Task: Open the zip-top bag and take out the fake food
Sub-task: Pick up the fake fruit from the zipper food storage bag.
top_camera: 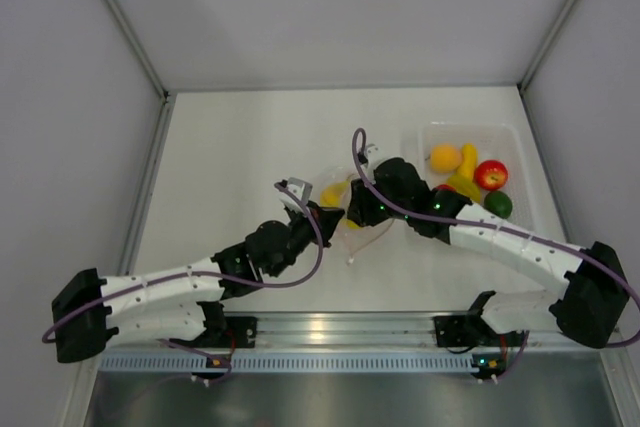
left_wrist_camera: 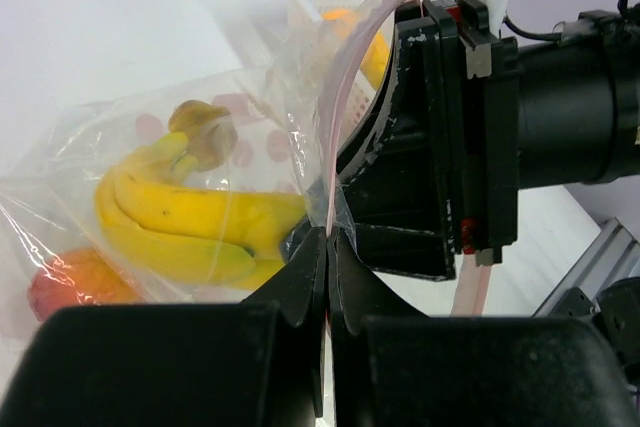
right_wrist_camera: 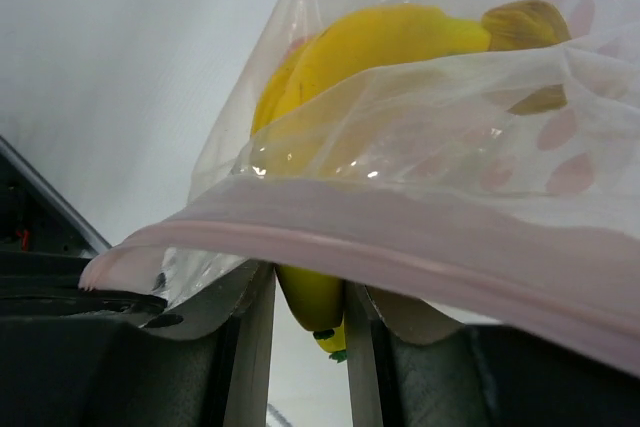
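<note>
Crinkly clear zip-top bag [left_wrist_camera: 250, 117], glossy bananas [left_wrist_camera: 180, 217] inside; left fingers [left_wrist_camera: 300, 282] pinch edge, right fingers [right_wrist_camera: 250, 347] grip a banana tip.

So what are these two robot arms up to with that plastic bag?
They are emptying a zip-top bag of fake food. The left pincer is clamped shut on the bag's edge by the pink zip strip, holding it. The right pincer reaches into the open mouth, and the yellow bananas sit between its fingers, apparently gripped. A reddish piece is also inside the bag. Several fruits lie in the clear tray on the right.
</note>
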`<move>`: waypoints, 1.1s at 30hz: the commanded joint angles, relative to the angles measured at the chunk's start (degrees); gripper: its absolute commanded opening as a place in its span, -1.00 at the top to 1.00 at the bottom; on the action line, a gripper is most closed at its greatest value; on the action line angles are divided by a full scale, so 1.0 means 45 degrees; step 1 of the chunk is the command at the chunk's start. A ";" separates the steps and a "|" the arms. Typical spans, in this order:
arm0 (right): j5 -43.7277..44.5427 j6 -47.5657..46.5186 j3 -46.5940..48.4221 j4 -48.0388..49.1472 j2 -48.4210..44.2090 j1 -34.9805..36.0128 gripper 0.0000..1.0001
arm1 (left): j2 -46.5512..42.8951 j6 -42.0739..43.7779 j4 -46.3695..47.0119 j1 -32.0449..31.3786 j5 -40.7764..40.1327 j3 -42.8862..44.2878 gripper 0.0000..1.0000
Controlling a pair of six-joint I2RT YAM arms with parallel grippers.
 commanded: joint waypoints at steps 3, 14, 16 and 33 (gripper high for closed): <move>-0.1370 -0.0363 -0.0530 0.0192 -0.0914 -0.0702 1.00 | -0.0165 0.0597 0.0610 -0.0055 0.0788 -0.0313 1.00; -0.0085 0.0691 0.0563 -0.0161 0.0062 0.0019 1.00 | 0.0537 0.0537 0.0591 -0.0191 -0.0225 0.0115 1.00; 0.0403 0.0828 0.1011 -0.0279 0.0335 0.0564 1.00 | 0.0849 0.0459 0.0591 -0.0308 -0.0812 0.0331 1.00; 0.1582 0.0714 0.1132 -0.1979 -0.0735 0.1174 1.00 | 0.0559 -0.0186 0.0083 -0.0523 -0.3002 0.0078 1.00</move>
